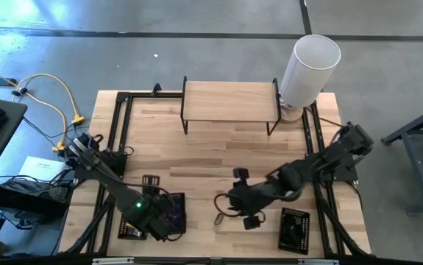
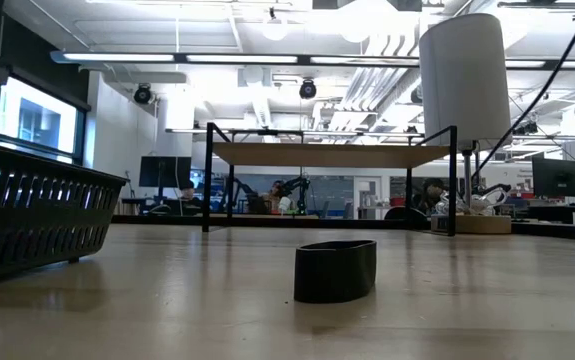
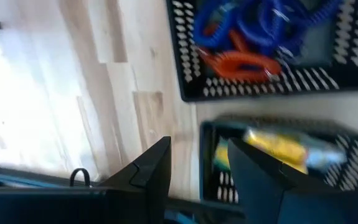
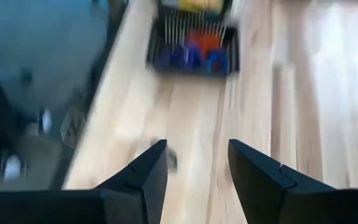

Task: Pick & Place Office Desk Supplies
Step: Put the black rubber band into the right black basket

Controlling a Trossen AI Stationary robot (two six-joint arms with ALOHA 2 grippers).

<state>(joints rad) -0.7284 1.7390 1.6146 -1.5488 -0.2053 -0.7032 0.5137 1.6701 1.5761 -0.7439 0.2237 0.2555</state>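
- The left gripper (image 3: 197,180) is seen above the black mesh trays (image 1: 168,210) near the table's front-left edge — its dark fingers apart, nothing between them.
- Coiled blue and orange loops (image 3: 247,37) and a yellow oblong packet (image 3: 278,146) already lie sorted in separate trays.
- The right gripper (image 4: 194,177) hangs open and empty over bare wood at front-centre.
- A small black piece (image 2: 335,271) is left loose on the table — sorting looks unfinished.

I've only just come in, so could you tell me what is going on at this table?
The left gripper hangs open and empty over the mesh trays at the table's front left, which hold blue and orange loops and yellow packets. The right gripper, also open and empty, hovers over bare table near the front middle.
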